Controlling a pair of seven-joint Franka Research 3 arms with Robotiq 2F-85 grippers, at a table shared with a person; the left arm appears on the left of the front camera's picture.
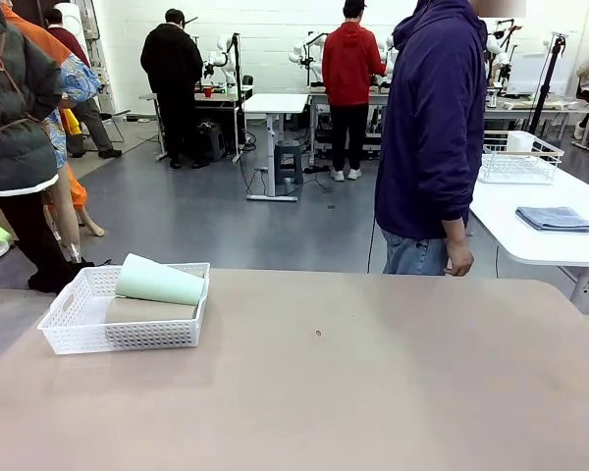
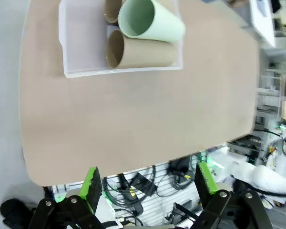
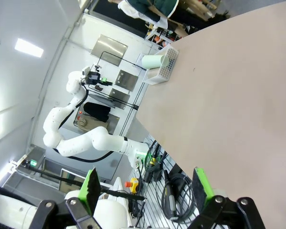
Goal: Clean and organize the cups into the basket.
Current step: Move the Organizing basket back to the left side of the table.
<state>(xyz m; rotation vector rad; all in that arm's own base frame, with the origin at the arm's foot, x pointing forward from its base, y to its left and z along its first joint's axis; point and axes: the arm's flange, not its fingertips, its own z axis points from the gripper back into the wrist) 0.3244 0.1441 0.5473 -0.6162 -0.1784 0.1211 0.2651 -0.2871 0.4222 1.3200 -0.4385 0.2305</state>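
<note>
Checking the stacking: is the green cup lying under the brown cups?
No, the green cup lies on top of the brown cups in the basket.

No text, label, brand, number or sign can be read in any of the views. The cups (image 2: 143, 33) and the basket (image 1: 128, 334) carry plain, unmarked faces. The surface (image 1: 373, 392) around the basket bears no print either.

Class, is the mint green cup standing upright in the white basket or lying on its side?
On its side. The mint green cup lies across two tan cups inside the basket, its open mouth facing sideways.
</note>
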